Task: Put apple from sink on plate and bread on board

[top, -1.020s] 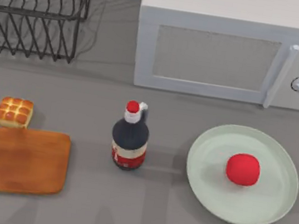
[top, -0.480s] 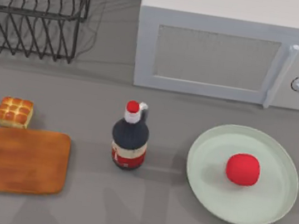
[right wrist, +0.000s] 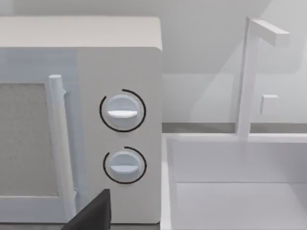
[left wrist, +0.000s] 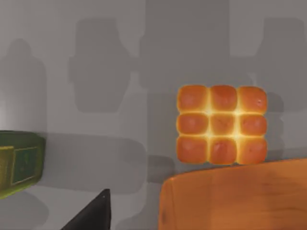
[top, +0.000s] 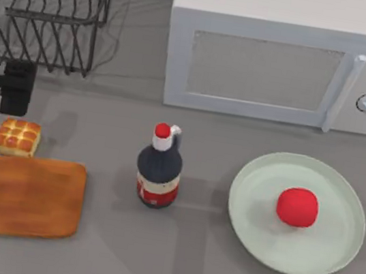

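The bread [top: 17, 137] sits on the table at the left, just behind the board [top: 26, 196] and off it. In the left wrist view the bread [left wrist: 221, 124] lies close below, beside the board's edge [left wrist: 235, 199]. My left gripper [top: 15, 95] hovers just behind the bread, in front of the dish rack. It is open, with one finger [left wrist: 93, 218] showing and nothing held. The apple [top: 297, 206] rests on the plate [top: 331, 252] at the right. One fingertip [right wrist: 93, 213] of my open right gripper shows before the microwave and sink.
A dark bottle with a red cap [top: 159, 168] stands mid-table between board and plate. A microwave [top: 284, 62] fills the back, and a wire dish rack [top: 43, 9] stands at the back left. The white sink [right wrist: 240, 182] lies at the far right. A green object [left wrist: 19, 163] lies near the bread.
My left gripper has moved from the table's left edge beside the board toward the back and slightly right, ending just behind the bread. Bread, board, apple and plate have not moved.
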`<action>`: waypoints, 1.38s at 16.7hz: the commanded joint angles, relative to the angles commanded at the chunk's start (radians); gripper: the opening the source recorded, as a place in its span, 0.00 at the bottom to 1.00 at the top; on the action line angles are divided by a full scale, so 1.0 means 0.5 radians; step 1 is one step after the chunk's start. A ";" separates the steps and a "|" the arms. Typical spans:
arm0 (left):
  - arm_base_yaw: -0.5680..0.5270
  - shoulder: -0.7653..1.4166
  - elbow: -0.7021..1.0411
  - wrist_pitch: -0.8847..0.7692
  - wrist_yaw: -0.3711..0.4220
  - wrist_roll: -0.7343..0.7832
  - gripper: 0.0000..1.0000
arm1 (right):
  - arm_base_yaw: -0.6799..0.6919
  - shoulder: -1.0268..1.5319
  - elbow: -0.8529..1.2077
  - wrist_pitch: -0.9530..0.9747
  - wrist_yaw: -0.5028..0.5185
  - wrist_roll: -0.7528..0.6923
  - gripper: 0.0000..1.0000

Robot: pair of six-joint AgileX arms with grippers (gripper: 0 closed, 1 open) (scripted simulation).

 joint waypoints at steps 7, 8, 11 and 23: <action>-0.051 0.943 0.686 -0.499 0.001 -0.014 1.00 | 0.000 0.000 0.000 0.000 0.000 0.000 1.00; -0.055 1.019 0.742 -0.539 0.001 -0.016 1.00 | 0.000 0.000 0.000 0.000 0.000 0.000 1.00; -0.061 1.130 0.822 -0.597 0.001 -0.017 1.00 | 0.000 0.000 0.000 0.000 0.000 0.000 1.00; -0.058 1.314 0.566 -0.142 0.002 -0.011 1.00 | 0.000 0.000 0.000 0.000 0.000 0.000 1.00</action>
